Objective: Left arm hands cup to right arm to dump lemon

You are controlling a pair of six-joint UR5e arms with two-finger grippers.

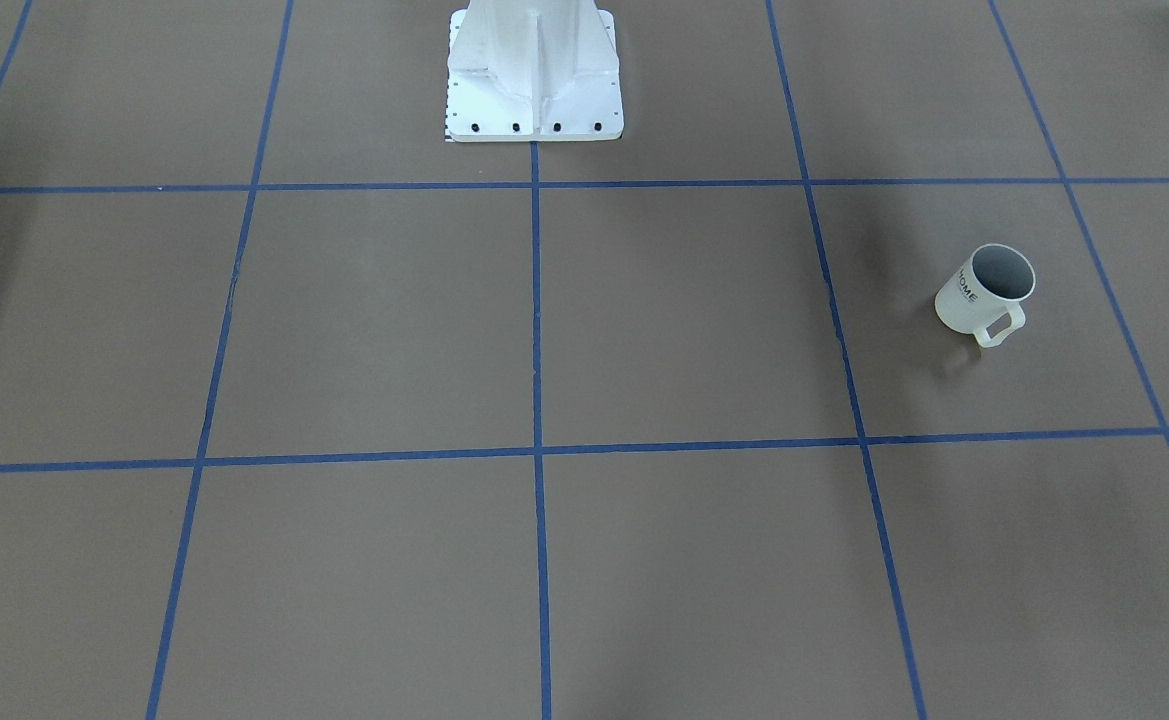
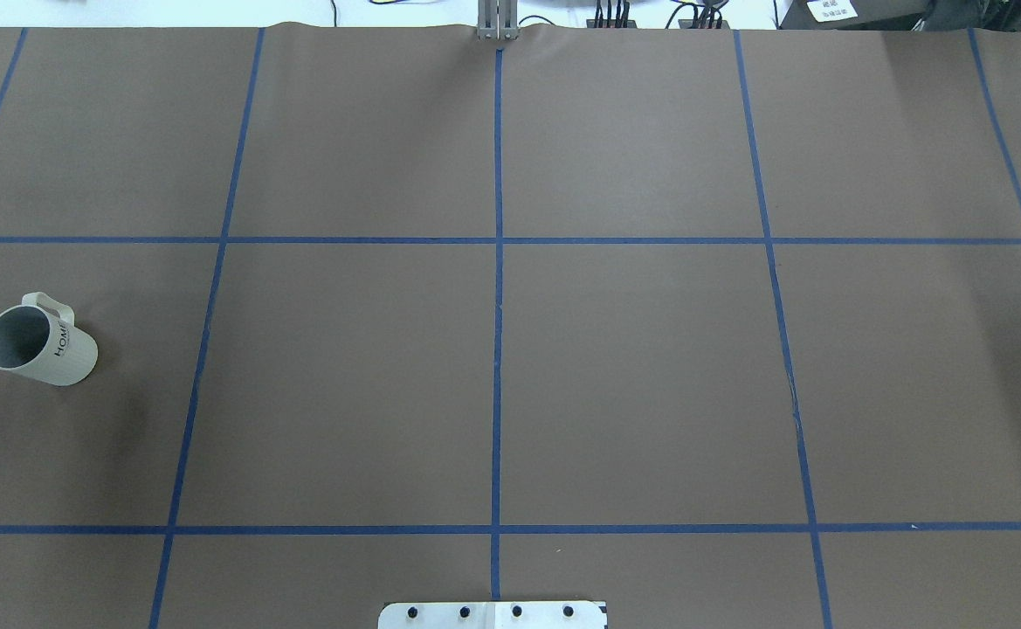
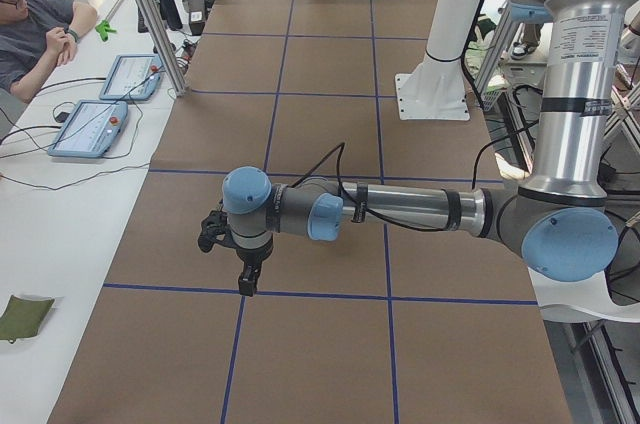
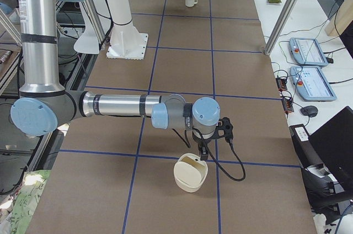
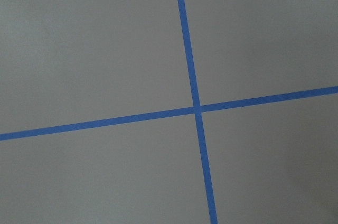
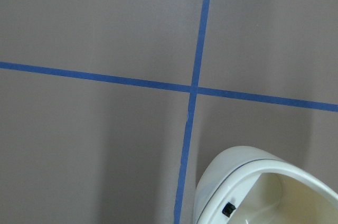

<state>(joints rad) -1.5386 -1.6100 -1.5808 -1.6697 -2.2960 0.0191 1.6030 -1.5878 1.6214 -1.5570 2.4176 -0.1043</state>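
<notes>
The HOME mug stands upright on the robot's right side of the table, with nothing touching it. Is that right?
Wrong side. The cup stands upright on the robot's left side of the table, with nothing touching it. The overhead exterior view shows it near that view's left edge.

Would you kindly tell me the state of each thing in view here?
cup: upright on the table, ungrasped, no lemon visible.
bowl: mouth up, by the right end effector.
left end effector: over bare table, open or shut unclear.
right end effector: open or shut unclear.
</notes>
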